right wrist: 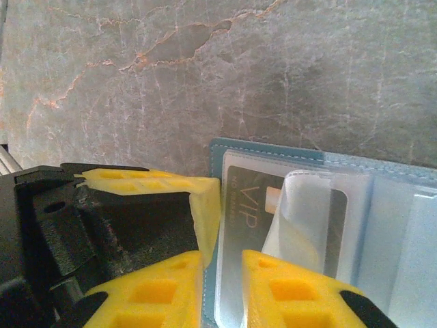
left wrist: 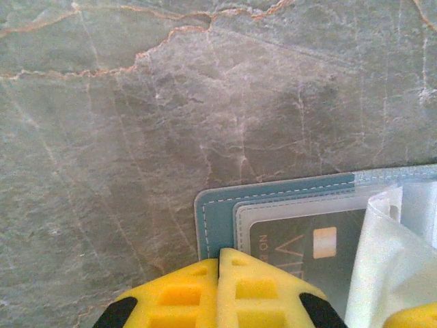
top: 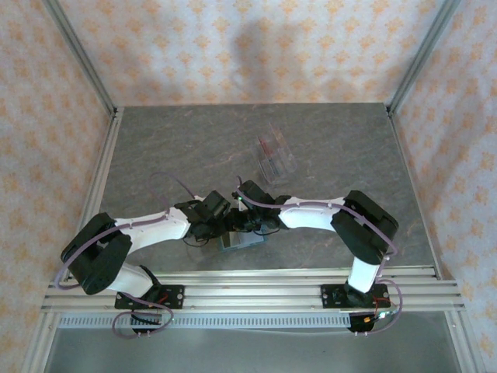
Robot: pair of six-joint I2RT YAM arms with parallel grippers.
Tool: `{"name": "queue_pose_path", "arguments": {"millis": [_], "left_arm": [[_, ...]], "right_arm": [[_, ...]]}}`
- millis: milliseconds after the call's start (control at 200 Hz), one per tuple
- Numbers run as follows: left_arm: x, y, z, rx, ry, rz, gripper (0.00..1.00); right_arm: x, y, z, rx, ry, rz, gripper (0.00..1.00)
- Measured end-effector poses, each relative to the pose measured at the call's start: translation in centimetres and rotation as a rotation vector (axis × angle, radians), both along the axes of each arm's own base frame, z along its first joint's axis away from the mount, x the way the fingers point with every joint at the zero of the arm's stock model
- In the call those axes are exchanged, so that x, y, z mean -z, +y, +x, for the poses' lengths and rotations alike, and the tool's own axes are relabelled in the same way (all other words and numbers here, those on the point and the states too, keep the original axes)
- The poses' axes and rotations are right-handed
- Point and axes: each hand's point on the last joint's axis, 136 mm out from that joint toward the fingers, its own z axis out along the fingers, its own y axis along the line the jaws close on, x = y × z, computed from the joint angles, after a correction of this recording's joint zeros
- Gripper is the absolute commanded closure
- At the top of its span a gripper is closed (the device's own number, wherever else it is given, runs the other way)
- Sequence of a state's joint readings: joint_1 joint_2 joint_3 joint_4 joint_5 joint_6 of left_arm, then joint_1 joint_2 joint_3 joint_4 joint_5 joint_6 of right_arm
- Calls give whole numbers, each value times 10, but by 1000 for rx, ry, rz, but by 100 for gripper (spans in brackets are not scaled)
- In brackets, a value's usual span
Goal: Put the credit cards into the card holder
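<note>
as the card holder lies open on the table, left gripper: clenched, tips set at its teal edge, judged to be pinning it
right gripper: jaws slightly parted above the holder, nothing seen to be gripped
credit card: dark, seated in a clear sleeve
clear case: well apart, something red inside

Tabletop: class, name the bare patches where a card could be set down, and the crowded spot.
Free: the grey marble table either side of the clear plastic box, out to the aluminium side rails. Crowded: near centre, around the teal card holder.
</note>
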State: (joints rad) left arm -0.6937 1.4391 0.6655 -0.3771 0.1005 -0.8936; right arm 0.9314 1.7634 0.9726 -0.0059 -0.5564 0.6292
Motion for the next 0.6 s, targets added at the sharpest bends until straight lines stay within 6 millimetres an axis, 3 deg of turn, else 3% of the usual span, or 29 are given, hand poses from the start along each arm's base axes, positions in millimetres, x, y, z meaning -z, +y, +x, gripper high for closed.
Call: {"name": "queue_pose_path", "arguments": {"millis": [305, 601], "left_arm": [[-2, 4, -4, -7, -9, -6, 96], [-8, 17, -16, -10, 1, 16, 95]], "right_arm": [[6, 10, -1, -11, 46, 38, 75], [-2, 28, 4, -19, 51, 84, 75]]}}
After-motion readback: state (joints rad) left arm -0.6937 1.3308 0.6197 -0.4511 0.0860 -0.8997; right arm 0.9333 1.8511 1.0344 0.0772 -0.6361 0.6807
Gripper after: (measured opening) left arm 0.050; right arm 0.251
